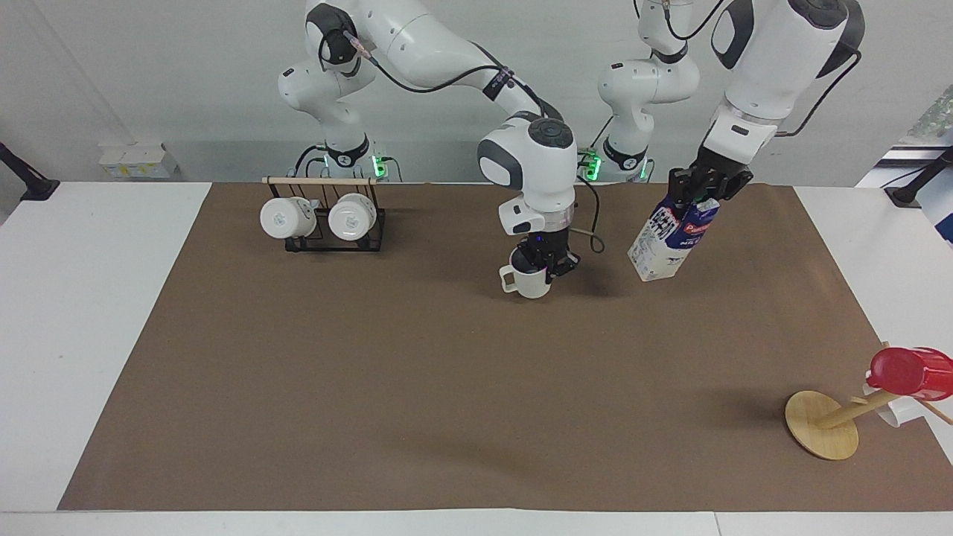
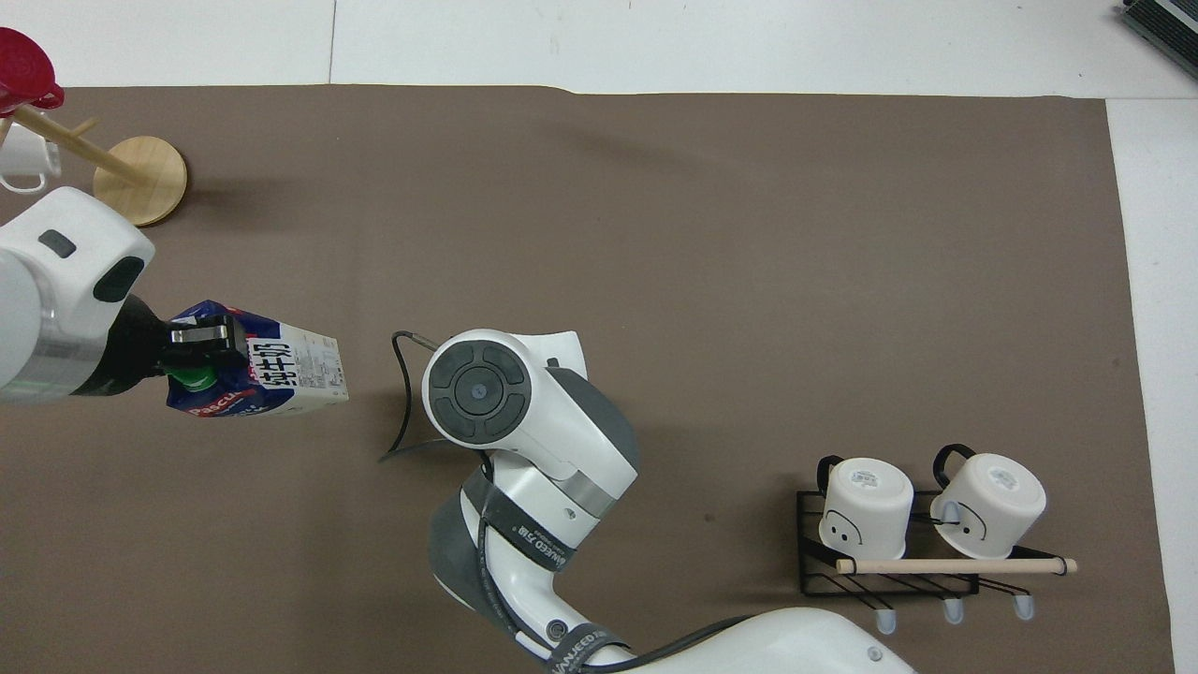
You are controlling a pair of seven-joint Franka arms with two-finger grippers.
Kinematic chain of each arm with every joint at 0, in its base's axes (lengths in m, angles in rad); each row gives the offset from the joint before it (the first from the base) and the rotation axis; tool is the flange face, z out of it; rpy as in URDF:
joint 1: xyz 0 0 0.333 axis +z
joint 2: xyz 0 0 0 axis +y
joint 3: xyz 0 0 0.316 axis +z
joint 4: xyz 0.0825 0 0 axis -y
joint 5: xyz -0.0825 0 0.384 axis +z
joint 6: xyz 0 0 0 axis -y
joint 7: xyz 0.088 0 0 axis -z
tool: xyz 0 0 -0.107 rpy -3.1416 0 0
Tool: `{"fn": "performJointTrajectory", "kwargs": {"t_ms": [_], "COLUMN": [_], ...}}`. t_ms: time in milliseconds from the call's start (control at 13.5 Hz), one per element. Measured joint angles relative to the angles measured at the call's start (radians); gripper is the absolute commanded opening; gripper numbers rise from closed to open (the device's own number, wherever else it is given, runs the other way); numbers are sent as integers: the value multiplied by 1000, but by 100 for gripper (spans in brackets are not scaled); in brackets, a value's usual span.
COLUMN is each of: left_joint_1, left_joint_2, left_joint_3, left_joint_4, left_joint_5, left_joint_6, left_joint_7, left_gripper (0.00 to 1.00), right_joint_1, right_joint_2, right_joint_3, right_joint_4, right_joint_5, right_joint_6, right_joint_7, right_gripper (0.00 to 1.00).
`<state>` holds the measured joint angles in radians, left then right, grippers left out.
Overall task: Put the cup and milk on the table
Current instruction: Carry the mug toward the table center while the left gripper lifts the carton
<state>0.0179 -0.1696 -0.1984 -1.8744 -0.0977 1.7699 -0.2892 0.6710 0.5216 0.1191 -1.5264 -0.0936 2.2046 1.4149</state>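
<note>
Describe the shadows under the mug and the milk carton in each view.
Facing view: a soft dark shadow meets the mug's base, another lies on the brown paper below the tilted milk carton. Overhead view: the right arm hides the mug; a faint shadow lies beside the carton.

Off-white cup (image 1: 531, 283); blue-white milk (image 1: 667, 242), green cap; brown table (image 1: 447, 387); red cup (image 1: 910, 371)
</note>
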Motion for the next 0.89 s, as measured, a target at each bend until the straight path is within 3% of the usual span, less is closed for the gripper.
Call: {"fn": "performJointTrajectory", "kwargs": {"t_ms": [296, 370, 444, 667, 889], "left_joint_1": [-60, -68, -73, -77, -77], "left_joint_2": [1, 1, 1, 1, 2], "left_joint_3": [-3, -3, -3, -2, -2], "left_joint_4": [1, 1, 1, 1, 1], "left_joint_5": [-21, -25, -27, -27, -27], "left_joint_6": [43, 44, 44, 44, 44], "left_joint_7": [-142, -149, -151, -152, -152], "left_gripper": [39, 39, 39, 39, 39], "right_joint_1": [7, 7, 7, 7, 2], "right_joint_2": [1, 1, 1, 1, -9], "right_joint_3": [0, 0, 0, 0, -2], "right_joint_4": [-26, -36, -43, -45, -30], "right_joint_5": [3, 3, 3, 3, 2], "right_joint_6": [0, 1, 2, 9, 13], "right_joint_7": [3, 7, 12, 15, 15], "right_gripper": [4, 30, 63, 100, 100]}}
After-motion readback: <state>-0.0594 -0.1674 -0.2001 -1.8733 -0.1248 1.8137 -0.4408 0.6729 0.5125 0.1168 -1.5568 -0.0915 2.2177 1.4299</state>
